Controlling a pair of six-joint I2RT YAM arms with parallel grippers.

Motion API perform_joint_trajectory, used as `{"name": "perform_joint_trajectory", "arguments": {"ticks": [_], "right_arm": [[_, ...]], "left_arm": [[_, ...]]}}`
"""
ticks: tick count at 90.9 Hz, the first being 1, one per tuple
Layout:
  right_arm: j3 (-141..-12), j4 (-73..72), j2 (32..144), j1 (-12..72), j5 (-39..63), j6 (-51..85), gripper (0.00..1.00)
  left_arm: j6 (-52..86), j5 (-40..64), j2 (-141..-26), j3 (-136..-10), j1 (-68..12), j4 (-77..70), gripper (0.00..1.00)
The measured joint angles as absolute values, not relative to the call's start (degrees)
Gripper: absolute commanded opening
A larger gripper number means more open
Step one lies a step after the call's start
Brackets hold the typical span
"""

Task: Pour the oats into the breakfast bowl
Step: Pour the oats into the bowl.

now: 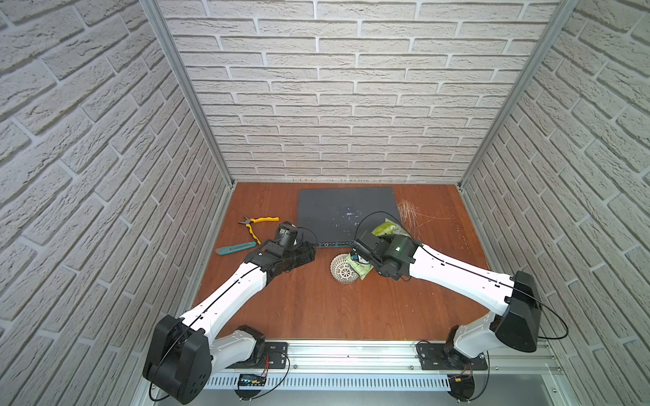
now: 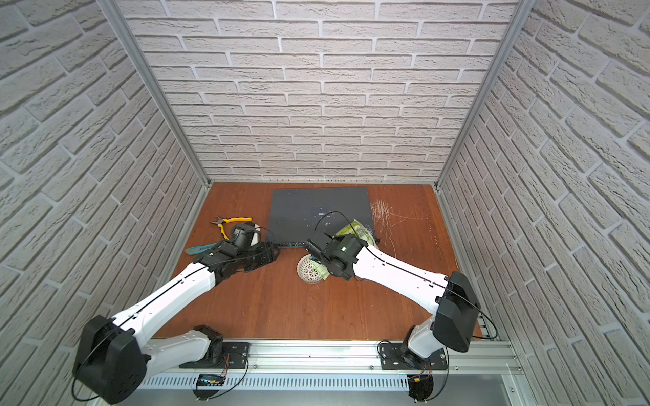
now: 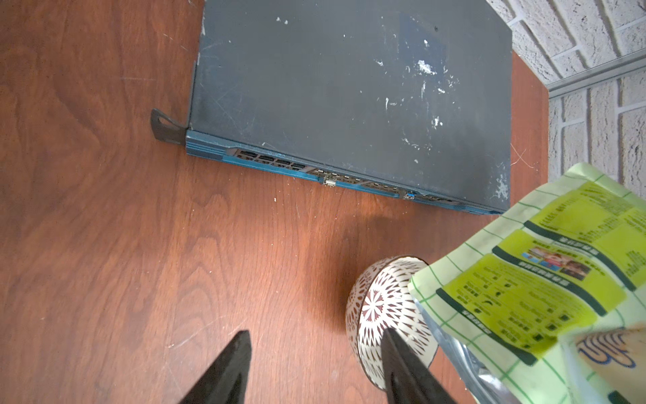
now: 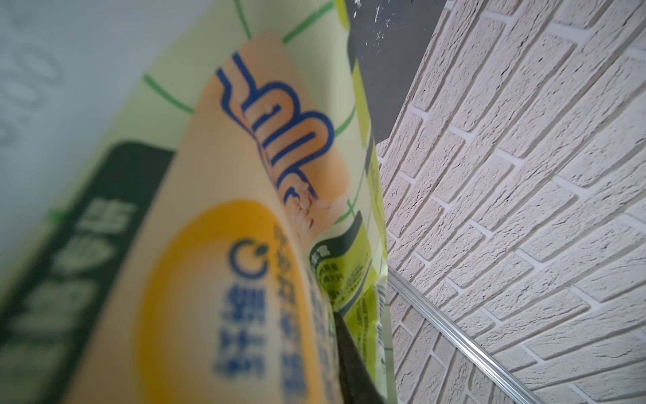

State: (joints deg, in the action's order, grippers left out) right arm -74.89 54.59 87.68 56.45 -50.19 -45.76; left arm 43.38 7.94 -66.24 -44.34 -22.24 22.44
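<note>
Flat dark grey box (image 1: pixel 346 211) at the back of the wooden table (image 1: pixel 316 309) is the landmark. Yellow-handled pliers (image 1: pixel 258 225) and a teal knife (image 1: pixel 235 249) lie off its left side, pale scratches (image 1: pixel 409 211) off its right.

Bowl (image 1: pixel 343 270) sits near the box's port edge, in front of it. It is white with lattice sides and looks tipped toward the pouch (image 1: pixel 387 228).

The pouch is off the table, over the box's front right corner, slanting down to the bowl. It is light green with a green grid and yellow-green text panels. Right gripper (image 1: pixel 357 259) is clamped on it, and that arm's wrist covers the pouch's middle in both top views. The pouch corner hides part of the bowl's inside.

Left gripper (image 3: pixel 314 370) has its fingers apart with nothing between, by the box's front left corner, apart from the bowl.

The left wrist view best shows the box ports and lattice detail. The right wrist view shows the pouch front, blurred, with an orange label, blue writing and one finger (image 4: pixel 349 360) against it.
</note>
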Motion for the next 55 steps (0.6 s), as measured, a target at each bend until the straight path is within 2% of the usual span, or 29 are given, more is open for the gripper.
{"name": "perform_joint_trajectory", "arguments": {"ticks": [27, 55], "right_arm": [[-75.85, 54.94, 88.79, 57.19, -53.21, -49.98, 0.04], [-77.32, 55.05, 91.22, 58.19, -56.18, -52.58, 0.03]], "left_arm": [[42.81, 7.68, -65.82, -44.34, -21.37, 23.40, 0.64], [42.78, 3.81, -61.32, -43.38, -20.91, 23.73, 0.88]]}}
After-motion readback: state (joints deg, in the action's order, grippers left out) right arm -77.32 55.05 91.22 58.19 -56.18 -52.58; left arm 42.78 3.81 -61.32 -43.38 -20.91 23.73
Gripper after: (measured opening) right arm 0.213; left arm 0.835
